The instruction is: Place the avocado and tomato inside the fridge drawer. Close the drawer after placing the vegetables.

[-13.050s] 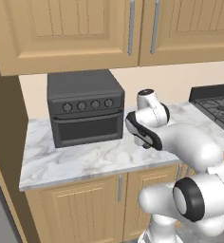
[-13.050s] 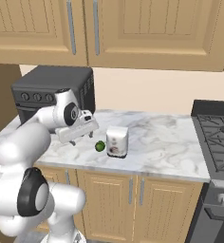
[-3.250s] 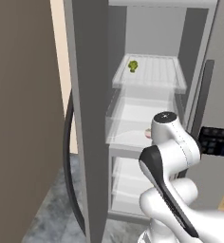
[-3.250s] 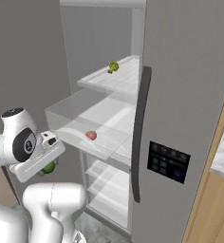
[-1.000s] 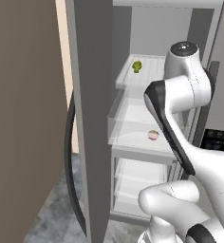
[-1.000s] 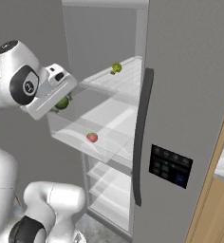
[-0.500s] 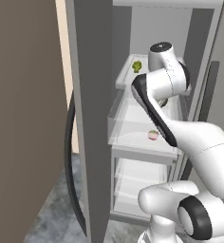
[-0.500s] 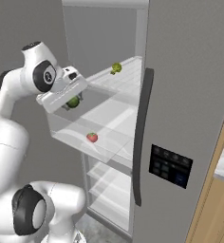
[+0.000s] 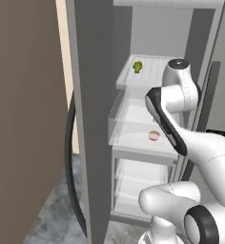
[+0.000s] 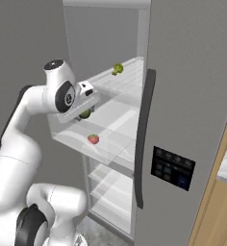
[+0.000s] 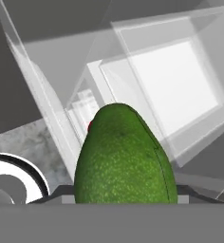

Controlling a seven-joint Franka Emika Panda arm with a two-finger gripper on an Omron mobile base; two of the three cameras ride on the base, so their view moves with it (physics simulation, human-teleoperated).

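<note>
- Closest to the hand camera: small dark green, smooth oval avocado [image 11: 125, 159], pinched between the two dark fingers of the white arm's two-finger gripper [image 10: 84, 115]; jaws narrowed onto the fruit, fingertips themselves hidden behind it in the hand view.
- Since half a second ago: swung lower and to the right, hand and avocado [image 10: 85, 114] now over the near left part of the bin, where before held higher, beside the shelf edge.
- Against a second ago: elbow dipped slightly, still around shelf height in the left base view.
- Just below and beyond the fruit: wide, shallow, translucent clear-plastic fridge drawer [image 10: 108, 152] with frosted whitish walls, pulled out toward the robot; also seen in the left base view [image 9: 128, 138].
- On the drawer floor: small glossy red tomato [image 10: 93, 139], lying well apart from the hand, toward the front; seen in the left base view too [image 9: 154, 136]. Unmoved since the earlier frames.
- Avocado possibly just above the drawer rim rather than inside it; hard to tell through the clear walls.
- Above the drawer: flat white ribbed shelf [image 9: 152, 71], with a pale yellow-green lumpy broccoli-like item [image 9: 138, 66] near its back left; same item in the right base view [image 10: 118, 69].
- To one side: open grey fridge door [image 9: 88, 119] with its dark curved handle [image 9: 71, 167].
- To the other: closed grey fridge door [image 10: 192, 96], with a long dark handle [image 10: 143, 139] and a dark control panel [image 10: 172, 168], edging the drawer's far side.
</note>
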